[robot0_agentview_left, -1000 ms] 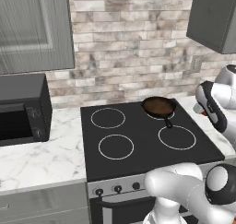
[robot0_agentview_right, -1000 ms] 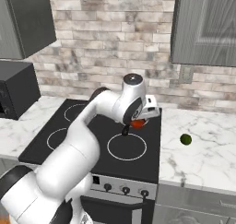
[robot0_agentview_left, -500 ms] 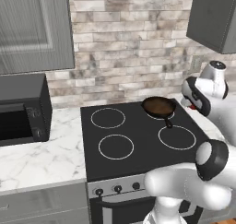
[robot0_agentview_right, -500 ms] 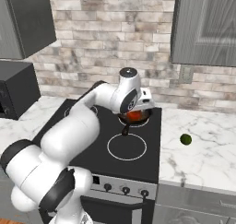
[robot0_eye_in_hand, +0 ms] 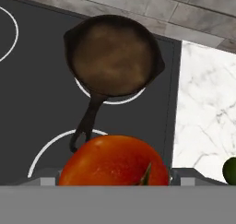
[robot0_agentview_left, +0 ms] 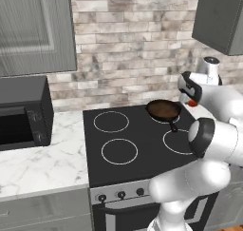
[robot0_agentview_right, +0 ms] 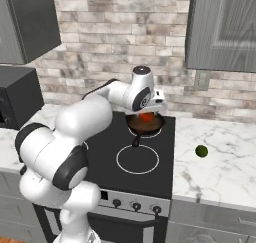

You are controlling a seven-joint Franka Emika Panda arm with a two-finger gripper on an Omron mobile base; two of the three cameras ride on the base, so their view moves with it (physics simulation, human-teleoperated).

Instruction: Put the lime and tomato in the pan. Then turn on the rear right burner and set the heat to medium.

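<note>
One tomato (robot0_eye_in_hand: 114, 161) sat between the jaws of the gripper (robot0_agentview_right: 148, 113), which were spread wide and closed on the fruit; in the hand view it bulged large at the bottom edge, with grey finger parts showing at either side. The gripper hung in front of the pan (robot0_agentview_right: 145, 124), with the tomato (robot0_agentview_right: 146, 116) seemingly just over the pan's rim in the right base view. The pan (robot0_eye_in_hand: 112, 55) lay on the rear right burner (robot0_eye_in_hand: 133, 95) of the black cooktop (robot0_agentview_left: 128, 135), interior bare, handle pointing toward the front right ring. The lime (robot0_agentview_right: 201, 150) rested on the marble counter (robot0_agentview_right: 225, 162) right of the cooktop, well apart from the pan; in the hand view its green edge (robot0_eye_in_hand: 230, 170) showed at the lower right. A microwave (robot0_agentview_left: 21, 113) stood on the counter left of the cooktop
</note>
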